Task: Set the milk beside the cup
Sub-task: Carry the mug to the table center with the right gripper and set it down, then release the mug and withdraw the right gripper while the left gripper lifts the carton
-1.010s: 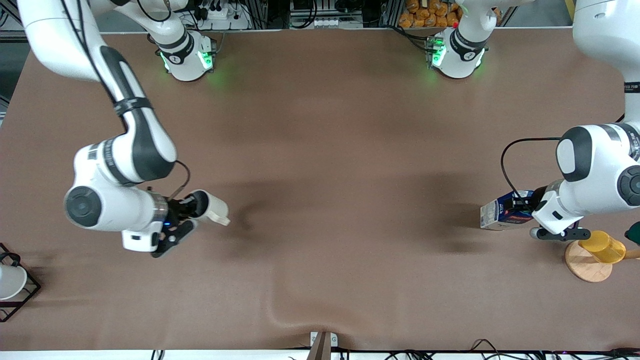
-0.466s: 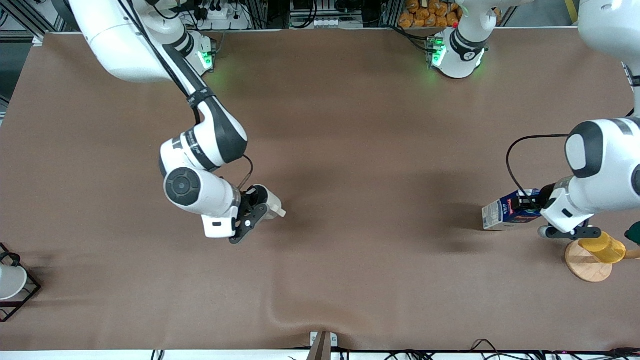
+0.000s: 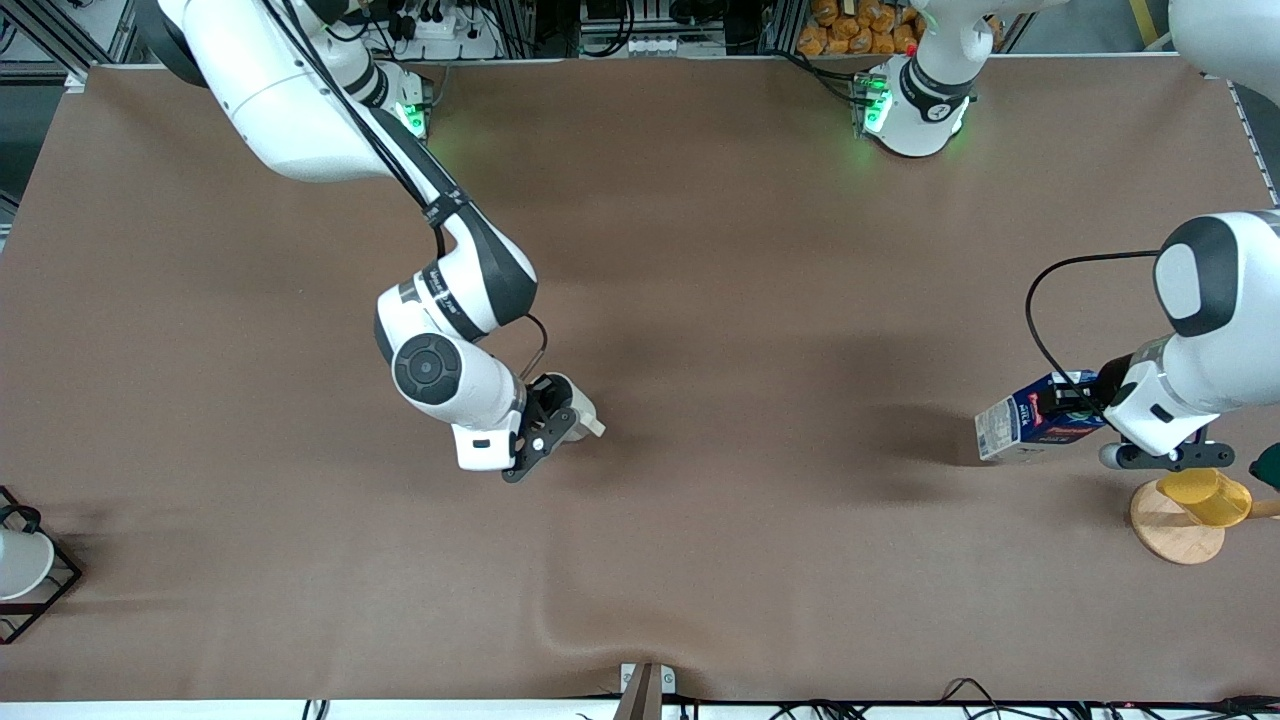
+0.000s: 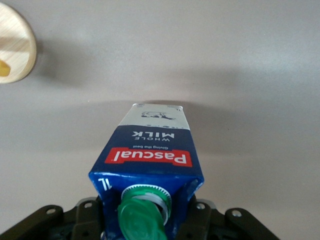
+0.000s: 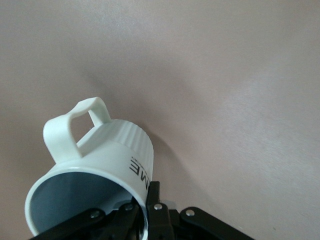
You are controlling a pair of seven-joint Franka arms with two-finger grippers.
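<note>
two loads aloft: left pincer clamped on milk carton over desk at left arm's end, beside yellow cup; right pincer pinching mug rim over mid-desk. risks: tilted carton toppling on release; mug slipping from rim grip.

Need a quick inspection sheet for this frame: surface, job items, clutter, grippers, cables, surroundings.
Surface: brown table cover, smooth at the edge nearest the front camera.
Job's things: milk carton held in the air at the left arm's end, green cap toward the gripper; mug held in the air over mid-table, tilted.
Clutter: yellow cup on a wooden disc; white cup in a black wire rack.
Grippers: left gripper shut on the carton; right gripper clamps the mug's rim.
Cables: black cable loops at the left wrist.
Surroundings: power strips and wiring by the arms' bases.
</note>
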